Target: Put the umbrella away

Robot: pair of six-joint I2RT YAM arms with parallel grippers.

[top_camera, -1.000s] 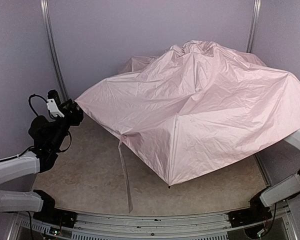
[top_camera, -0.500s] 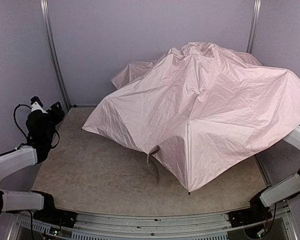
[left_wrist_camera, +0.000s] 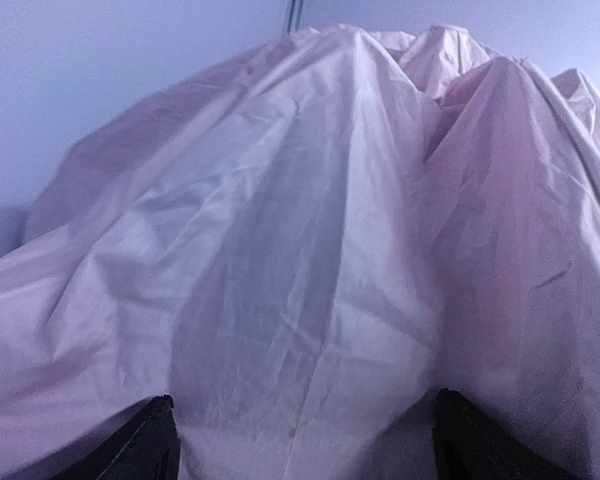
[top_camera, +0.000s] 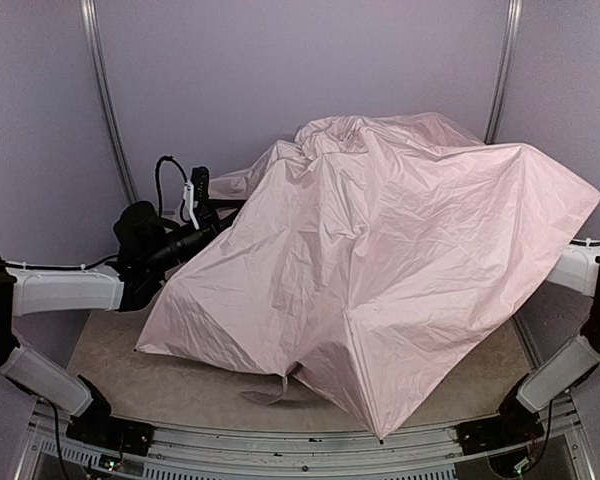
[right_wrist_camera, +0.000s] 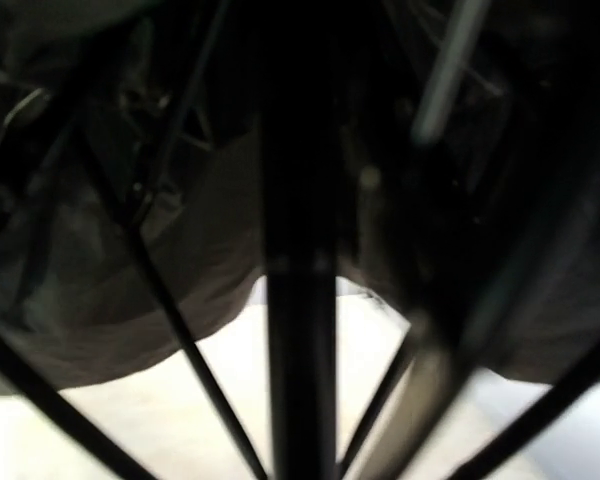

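Umbrella (top_camera: 400, 260) lies half collapsed, its pale pink canopy slumped over the middle and right of the worktop (top_camera: 160, 395) in the overhead view. Left fingers (left_wrist_camera: 145, 445) stand wide apart against the canopy's left flank, holding nothing. Right fingers are hidden under the fabric, so their state cannot be told; that wrist view shows the black shaft (right_wrist_camera: 300, 250) and ribs (right_wrist_camera: 180, 330) close up. To fold well, take a thick pleat of cloth, close firmly, and press toward the shaft, clear of ribs.
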